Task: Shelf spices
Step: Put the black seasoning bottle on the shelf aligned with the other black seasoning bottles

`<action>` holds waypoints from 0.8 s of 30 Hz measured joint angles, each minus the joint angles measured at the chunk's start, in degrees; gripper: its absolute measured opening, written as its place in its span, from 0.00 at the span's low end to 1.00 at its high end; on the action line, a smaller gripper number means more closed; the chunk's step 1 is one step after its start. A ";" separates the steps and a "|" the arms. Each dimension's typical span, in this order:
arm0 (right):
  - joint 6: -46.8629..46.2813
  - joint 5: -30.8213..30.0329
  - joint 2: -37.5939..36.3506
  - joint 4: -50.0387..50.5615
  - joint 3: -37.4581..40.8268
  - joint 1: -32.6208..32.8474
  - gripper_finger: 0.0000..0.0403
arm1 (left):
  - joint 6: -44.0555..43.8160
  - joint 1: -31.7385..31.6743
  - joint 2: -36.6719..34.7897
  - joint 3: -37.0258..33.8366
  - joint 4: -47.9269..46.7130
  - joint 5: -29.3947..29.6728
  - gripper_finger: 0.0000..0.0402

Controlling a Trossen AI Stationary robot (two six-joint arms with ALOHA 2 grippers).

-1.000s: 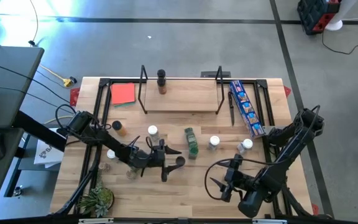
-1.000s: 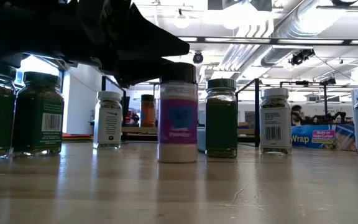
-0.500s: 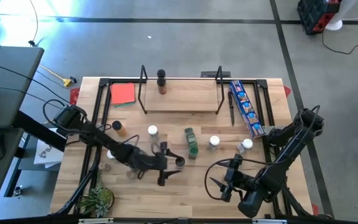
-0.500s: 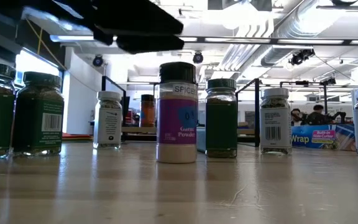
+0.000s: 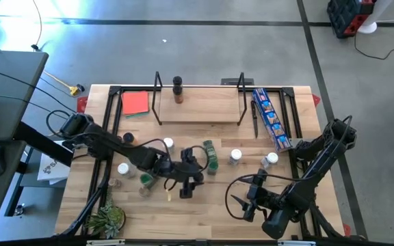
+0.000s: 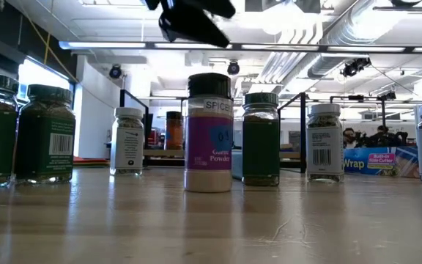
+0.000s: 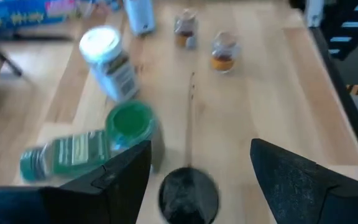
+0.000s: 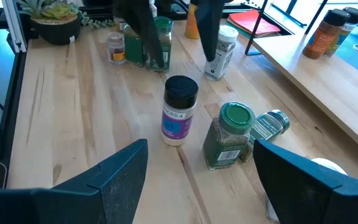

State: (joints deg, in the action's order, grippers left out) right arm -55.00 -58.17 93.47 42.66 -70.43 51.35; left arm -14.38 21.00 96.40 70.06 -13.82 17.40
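Note:
A jar with a black lid and purple label (image 6: 209, 132) stands upright on the table near its middle. My left gripper (image 5: 195, 176) hangs open above it, one finger to each side of the lid (image 7: 188, 196) and clear of it. Seen from the right wrist, those fingers (image 8: 143, 28) are well over the jar (image 8: 180, 109). Other spice jars stand around; a green one (image 8: 227, 137) is upright and another (image 8: 267, 126) lies on its side. The wooden shelf (image 5: 200, 104) at the far edge carries two jars. My right gripper (image 8: 204, 186) waits open at the near right.
A long blue packet (image 5: 272, 117) lies at the far right, and a flat red square (image 5: 135, 102) at the far left beside the shelf. A small plant (image 5: 107, 220) stands at the near left corner. Black frame rails (image 5: 295, 116) run along the table's sides.
My left gripper has risen off the black-lidded jar and tipped from nearly level toward a steeper downward slant, drifting a little toward the table's right. It stays open. The jar keeps standing where it was, its lid now uncovered.

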 joint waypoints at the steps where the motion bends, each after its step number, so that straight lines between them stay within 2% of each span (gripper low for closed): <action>1: 0.00 0.00 0.00 0.02 0.00 0.00 0.71 | -0.83 -0.29 0.01 0.00 -1.11 -0.20 0.67; 5: 0.00 0.00 0.00 0.06 0.01 0.00 0.71 | -2.09 -1.08 0.52 -0.06 -4.07 -0.45 0.67; 24: -0.02 0.04 -0.02 0.37 0.00 0.02 0.71 | -2.09 -1.12 4.17 0.00 -3.65 -3.54 0.67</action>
State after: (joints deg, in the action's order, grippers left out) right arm -55.02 -58.13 93.45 43.03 -70.43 51.37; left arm -16.47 19.88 100.57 70.06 -17.47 13.85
